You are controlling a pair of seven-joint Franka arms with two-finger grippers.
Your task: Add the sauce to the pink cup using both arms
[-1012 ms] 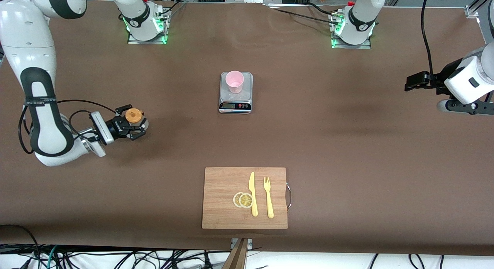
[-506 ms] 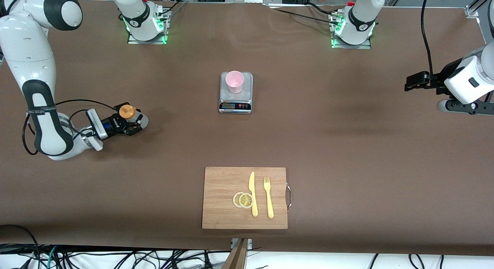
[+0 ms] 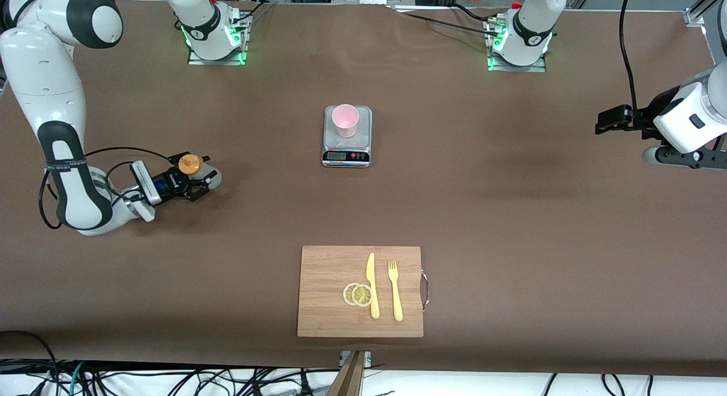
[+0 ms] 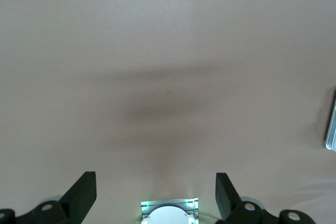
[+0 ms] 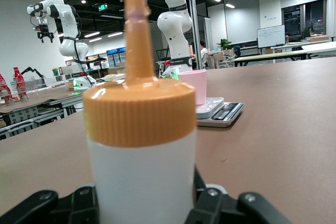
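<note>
Closest to us, at six o'clock, the cutting board (image 3: pixel 324 305) carries a knife (image 3: pixel 372 285), a fork (image 3: pixel 395 291) and two lemon slices (image 3: pixel 358 294). None of that belongs to this job, and it lies well apart from the action.

Moving up to nine o'clock, at the right arm's end of the table (image 3: pixel 511 214), we find the squeeze bottle (image 3: pixel 191 166). It is upright with its orange nozzle pointing up, and it looks to be down at table level. The right end effector (image 3: pixel 199 177) is low around the bottle's body, coming in from the side. Whether it is pinching the bottle or merely bracketing it, we cannot tell. We read that low side hold as deliberate: it leaves the nozzle free and keeps the bottle from tipping.

Toward twelve o'clock sits the scale (image 3: pixel 346 155), and the pink cup (image 3: pixel 345 120) stands on its platform, mouth up. We take it the cup is there so the added sauce can be weighed. It is well apart from the bottle, and we see no sauce in it.

At three o'clock the left end effector (image 3: pixel 606 120) waits over bare table, spread wide and holding nothing, clear of the cup.
</note>
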